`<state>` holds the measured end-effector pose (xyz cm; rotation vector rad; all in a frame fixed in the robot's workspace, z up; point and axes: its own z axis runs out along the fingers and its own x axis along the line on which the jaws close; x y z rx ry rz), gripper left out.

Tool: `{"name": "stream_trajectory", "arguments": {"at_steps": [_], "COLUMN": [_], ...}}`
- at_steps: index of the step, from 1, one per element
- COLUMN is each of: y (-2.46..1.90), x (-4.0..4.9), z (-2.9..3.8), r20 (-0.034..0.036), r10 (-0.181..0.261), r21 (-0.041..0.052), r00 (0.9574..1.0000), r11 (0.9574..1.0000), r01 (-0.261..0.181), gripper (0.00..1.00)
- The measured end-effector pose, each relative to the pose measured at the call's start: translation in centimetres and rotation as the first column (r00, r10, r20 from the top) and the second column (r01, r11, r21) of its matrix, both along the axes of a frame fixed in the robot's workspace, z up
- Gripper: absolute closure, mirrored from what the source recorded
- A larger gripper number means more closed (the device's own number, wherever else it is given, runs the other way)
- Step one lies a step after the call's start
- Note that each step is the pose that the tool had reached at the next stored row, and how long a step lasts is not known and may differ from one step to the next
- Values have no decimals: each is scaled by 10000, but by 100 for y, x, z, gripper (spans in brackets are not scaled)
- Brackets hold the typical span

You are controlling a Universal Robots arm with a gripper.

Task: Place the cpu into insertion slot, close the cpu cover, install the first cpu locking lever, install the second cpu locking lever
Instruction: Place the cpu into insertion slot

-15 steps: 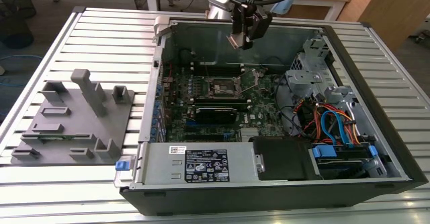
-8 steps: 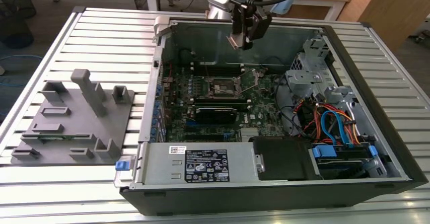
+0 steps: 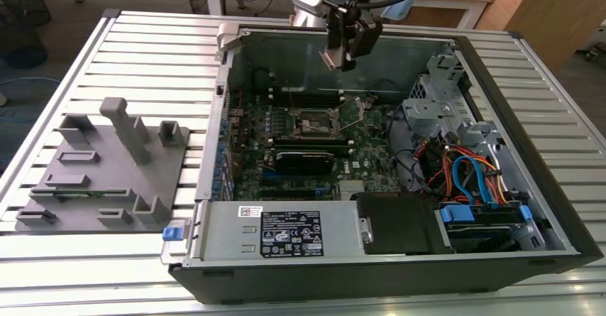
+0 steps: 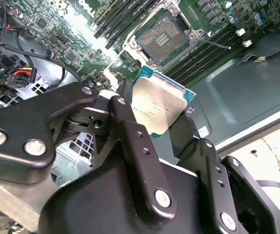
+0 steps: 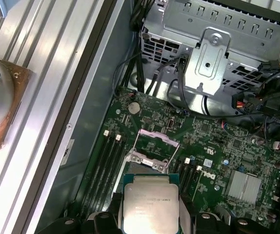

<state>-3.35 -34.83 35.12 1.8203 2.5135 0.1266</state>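
My gripper [image 3: 342, 60] hangs high over the back of the open computer case, shut on the cpu [image 4: 159, 108], a flat square chip with a dull silver top. In both wrist views the black fingers [image 4: 126, 117] clamp two opposite edges of the cpu [image 5: 150, 204]. Below it on the green motherboard lies the insertion slot [image 4: 163, 35] with its dark centre uncovered. The cpu cover [image 5: 155, 144] stands tilted up at the slot's far side. A thin locking lever [image 4: 213, 44] sticks out beside the slot. From outside, the slot [image 3: 317, 123] lies below and slightly toward the exterior view's left of the gripper.
Long black memory slots [image 5: 108, 161] flank the socket. A metal drive cage [image 3: 441, 110] with bundled cables [image 3: 469, 177] fills the case on the exterior view's right. A power supply [image 3: 274, 231] sits at the front. A grey fixture block [image 3: 109, 170] rests on the slatted table.
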Motion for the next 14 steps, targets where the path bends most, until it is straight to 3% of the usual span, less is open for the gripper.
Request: {"name": "stream_trajectory", "arguments": {"at_steps": [14], "y": [0], "x": [0], "z": [-10], "r20": [0], "r10": [-127], "r21": [0], "r00": [9999], "r11": [9999], "r01": [127], "gripper": [46]}}
